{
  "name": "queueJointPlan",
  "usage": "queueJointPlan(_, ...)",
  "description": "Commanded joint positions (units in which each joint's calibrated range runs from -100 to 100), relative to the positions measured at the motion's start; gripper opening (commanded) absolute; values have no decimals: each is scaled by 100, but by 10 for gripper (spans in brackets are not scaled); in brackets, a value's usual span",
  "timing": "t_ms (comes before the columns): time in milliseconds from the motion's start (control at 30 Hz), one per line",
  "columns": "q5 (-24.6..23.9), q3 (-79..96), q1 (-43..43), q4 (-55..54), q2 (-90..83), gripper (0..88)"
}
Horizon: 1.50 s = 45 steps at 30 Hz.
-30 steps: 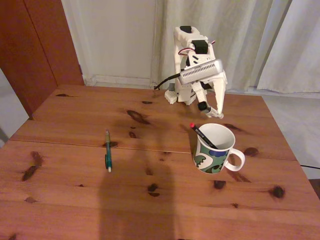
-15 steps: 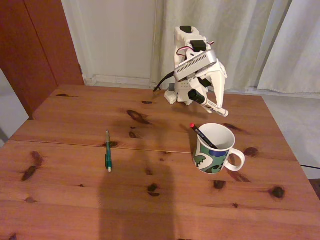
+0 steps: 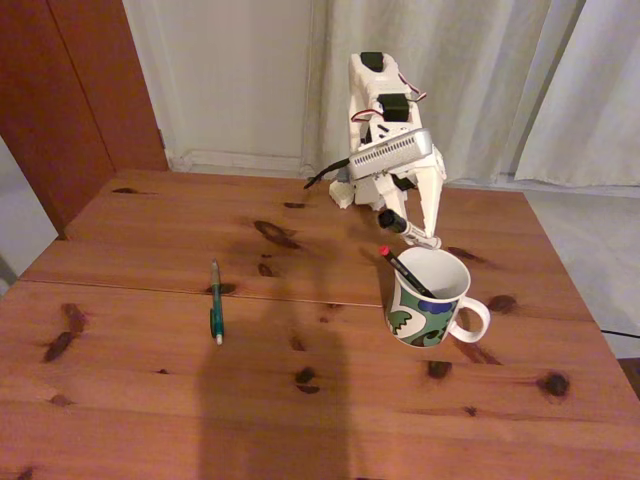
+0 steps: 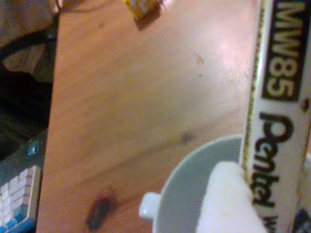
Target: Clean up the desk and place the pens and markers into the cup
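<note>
Marker (image 3: 404,226) between fingers (image 3: 433,205), seemingly above cup (image 3: 430,297).

White marker (image 4: 279,121) cut off at top and bottom edges in blurred wrist view, black pen (image 3: 404,270) lower part hidden inside cup (image 3: 428,300)

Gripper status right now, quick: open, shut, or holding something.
Gripper: shut on the white marker, jaws clamped around its barrel, held above the rim of the cup.
</note>
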Motion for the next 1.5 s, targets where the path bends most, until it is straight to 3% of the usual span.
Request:
queueJointPlan(0,98,117,-36,-683,-213,7)
queueJointPlan(367,218,965,-4,-1982,-213,7)
queueJointPlan(1467,213,902,125,-2017,697,8)
